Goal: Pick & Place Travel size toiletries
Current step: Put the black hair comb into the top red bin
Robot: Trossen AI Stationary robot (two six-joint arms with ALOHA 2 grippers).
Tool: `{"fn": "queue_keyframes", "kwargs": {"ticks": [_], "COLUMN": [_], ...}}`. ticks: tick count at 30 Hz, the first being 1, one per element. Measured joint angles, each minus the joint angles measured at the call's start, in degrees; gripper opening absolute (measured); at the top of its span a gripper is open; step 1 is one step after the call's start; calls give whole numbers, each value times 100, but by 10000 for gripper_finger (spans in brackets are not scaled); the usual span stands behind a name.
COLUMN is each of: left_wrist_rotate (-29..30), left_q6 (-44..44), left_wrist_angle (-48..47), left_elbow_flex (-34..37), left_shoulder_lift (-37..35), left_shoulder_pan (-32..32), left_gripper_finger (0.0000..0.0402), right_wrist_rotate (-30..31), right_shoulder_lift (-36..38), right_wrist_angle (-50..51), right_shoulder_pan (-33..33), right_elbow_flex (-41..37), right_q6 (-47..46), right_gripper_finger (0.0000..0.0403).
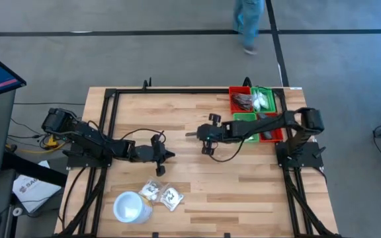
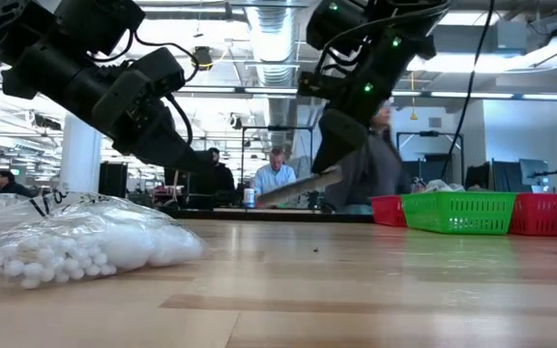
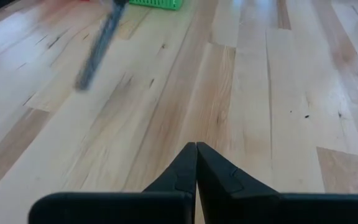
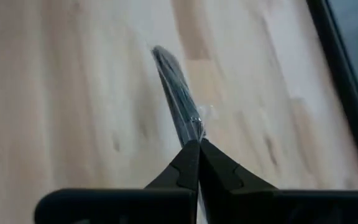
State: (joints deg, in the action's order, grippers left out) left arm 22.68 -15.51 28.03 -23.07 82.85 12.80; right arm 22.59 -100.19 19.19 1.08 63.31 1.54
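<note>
My right gripper (image 1: 199,135) hangs over the middle of the table, shut on a thin dark oblong toiletry packet (image 4: 174,87), which the low view shows lifted above the wood (image 2: 296,188). My left gripper (image 3: 196,163) is shut and empty, low over the table just left of centre (image 1: 169,155). From its wrist view the held packet (image 3: 97,48) is a blurred dark strip. Two clear sachets with white contents (image 1: 152,191) (image 1: 172,197) lie flat near the table's near edge; one fills the low view's foreground (image 2: 75,246). My right gripper pinches the dark packet by its end (image 4: 191,134) between the two fingers. The fingers lie along it, coming from the table's right side. The packet is lifted clear of the table and sticks out past the fingertips toward the table's left, slightly tilted (image 2: 283,191).
A white round cup (image 1: 129,206) stands beside the sachets near the near edge. Red (image 1: 238,92) and green (image 1: 270,92) bins sit at the far right corner, with two more (image 1: 243,118) (image 1: 272,137) under the right arm; some hold items. People move in the room behind.
</note>
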Motion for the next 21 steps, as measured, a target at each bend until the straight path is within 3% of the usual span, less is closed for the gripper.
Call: {"fn": "queue_keyframes", "kwargs": {"ticks": [14, 21], "left_wrist_rotate": [0, 0], "left_q6": [-75, -136], "left_wrist_angle": [61, 68], "left_elbow_flex": [26, 35], "left_shoulder_lift": [2, 2], "left_shoulder_pan": [4, 55], "left_gripper_finger": [1, 1], "right_wrist_rotate": [589, 604], "right_shoulder_lift": [927, 1248], "right_wrist_angle": [1374, 1822], "right_shoulder_pan": [1049, 1662], "right_elbow_flex": [2, 2], "right_q6": [-188, -330], "right_gripper_finger": [0, 0]}}
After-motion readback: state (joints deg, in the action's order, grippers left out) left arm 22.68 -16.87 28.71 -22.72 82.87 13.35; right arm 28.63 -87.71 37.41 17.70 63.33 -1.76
